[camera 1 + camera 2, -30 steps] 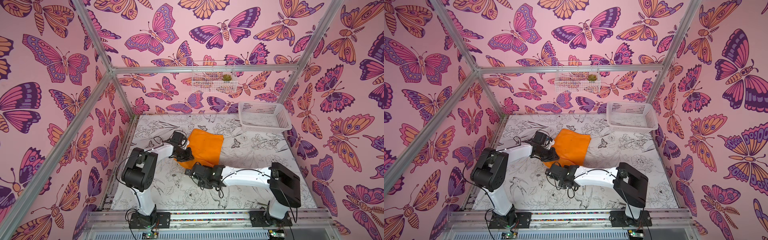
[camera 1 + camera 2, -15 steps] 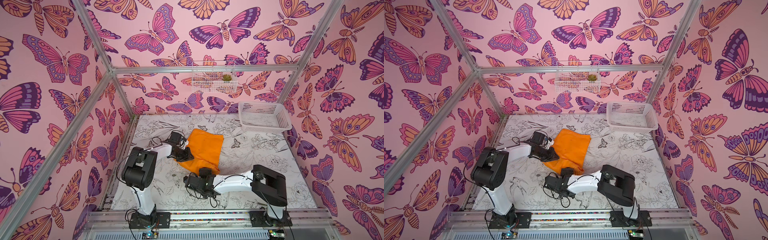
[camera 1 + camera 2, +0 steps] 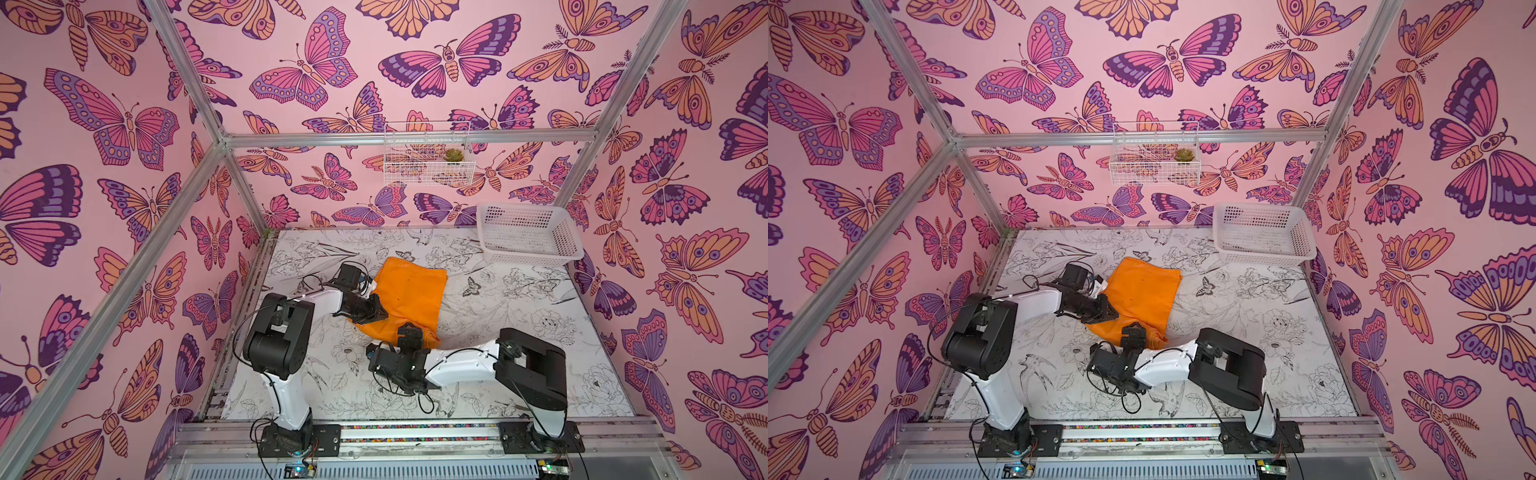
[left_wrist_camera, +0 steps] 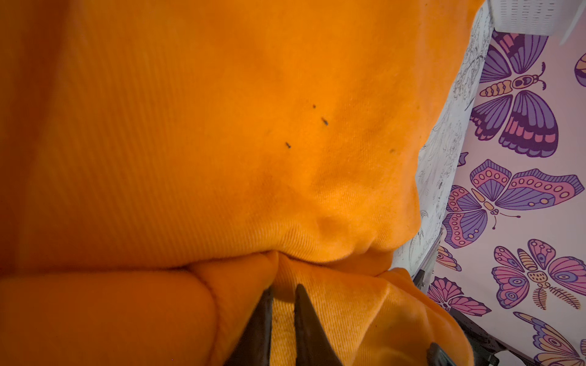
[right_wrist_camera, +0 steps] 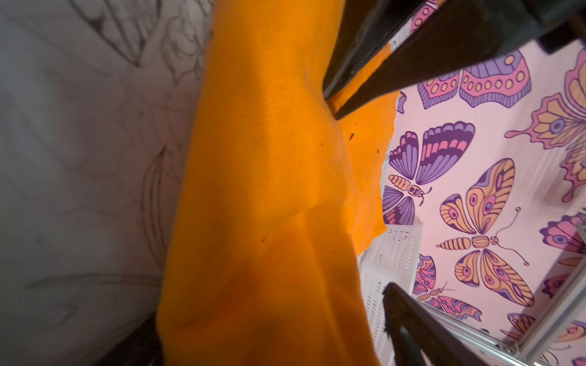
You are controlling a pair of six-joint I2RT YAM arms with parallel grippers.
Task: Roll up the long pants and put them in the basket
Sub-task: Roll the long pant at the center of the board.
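Now | left tool (image 4: 283, 290) pinches long pants (image 3: 409, 293) | right tool (image 3: 410, 332) spread astride them

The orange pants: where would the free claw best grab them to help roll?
Probably the bunched near edge of the pants, at its right end, coming low from the robot's side. The left gripper pinches the left end, and the open right gripper sits right there.

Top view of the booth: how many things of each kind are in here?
Robot arms: 2 (left arm, right arm)
Baskets: 2 (plastic basket, wire basket)
Orange pants: 1
Succulent: 1
Total: 6
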